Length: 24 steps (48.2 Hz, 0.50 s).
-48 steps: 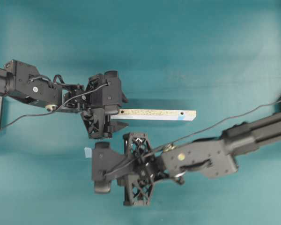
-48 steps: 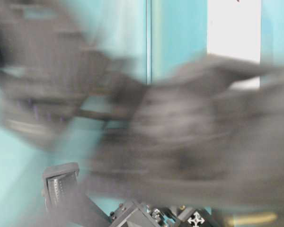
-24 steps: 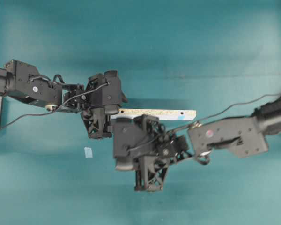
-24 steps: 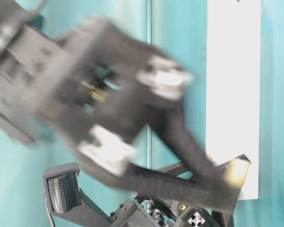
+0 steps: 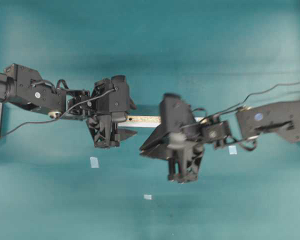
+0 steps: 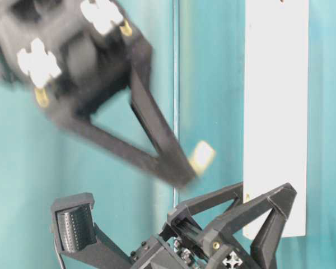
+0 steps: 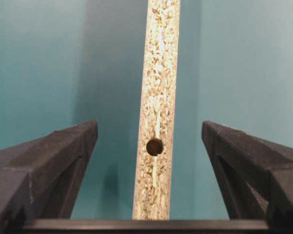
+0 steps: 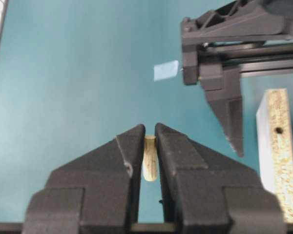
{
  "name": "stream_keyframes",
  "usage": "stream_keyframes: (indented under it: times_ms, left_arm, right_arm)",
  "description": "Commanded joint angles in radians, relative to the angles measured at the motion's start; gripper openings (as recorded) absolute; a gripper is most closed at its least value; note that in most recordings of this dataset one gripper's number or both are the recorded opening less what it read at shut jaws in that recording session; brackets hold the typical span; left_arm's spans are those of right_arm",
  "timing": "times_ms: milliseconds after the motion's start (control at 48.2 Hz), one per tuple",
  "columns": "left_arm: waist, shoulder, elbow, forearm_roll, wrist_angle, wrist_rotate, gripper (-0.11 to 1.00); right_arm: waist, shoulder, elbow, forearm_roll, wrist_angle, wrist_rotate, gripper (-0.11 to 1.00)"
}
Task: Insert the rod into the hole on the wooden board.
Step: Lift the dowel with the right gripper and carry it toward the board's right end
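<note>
Teal tabletop (image 5: 200, 45) underlies everything, with both arms reaching in from opposite sides. Next in size, the wooden board (image 5: 145, 119) stands on its long narrow side between them, its near end sitting between the spread fingers of the left gripper (image 7: 149, 146), which straddles it without touching either face. That claw is at its widest and holds nothing; judging by its stance, it waits there to steady the strip once pressing begins. One dark hole (image 7: 155, 146) shows in the speckled edge midway between those fingers, though the target hole at the blue-marked end is hidden under the other arm in the overhead view. The right gripper (image 8: 149, 146) hangs above and across the board's far stretch, jaws nearly together and pinching the rod (image 8: 150, 165). The peg runs across the fingers, one end showing beside their tips, seemingly so that end can be led into the hole. Small light-blue tape squares (image 5: 94, 162) lie loose, off to the claws' sides.
</note>
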State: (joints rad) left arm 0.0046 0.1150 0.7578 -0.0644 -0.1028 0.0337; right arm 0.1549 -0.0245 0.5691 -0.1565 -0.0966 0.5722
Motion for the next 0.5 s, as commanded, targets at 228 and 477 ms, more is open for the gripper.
stream_keyframes:
  times_ms: [228,477]
  left_arm:
    - [0.017,-0.014,0.005,0.002,-0.008,0.008,0.99]
    - [0.028,-0.014,0.005,0.002,-0.006,0.009,0.97]
  right_arm:
    - [-0.057,-0.152,0.190,-0.005,-0.202,-0.008,0.11]
    - [-0.110,-0.215,0.279,-0.005,-0.259,-0.031,0.11]
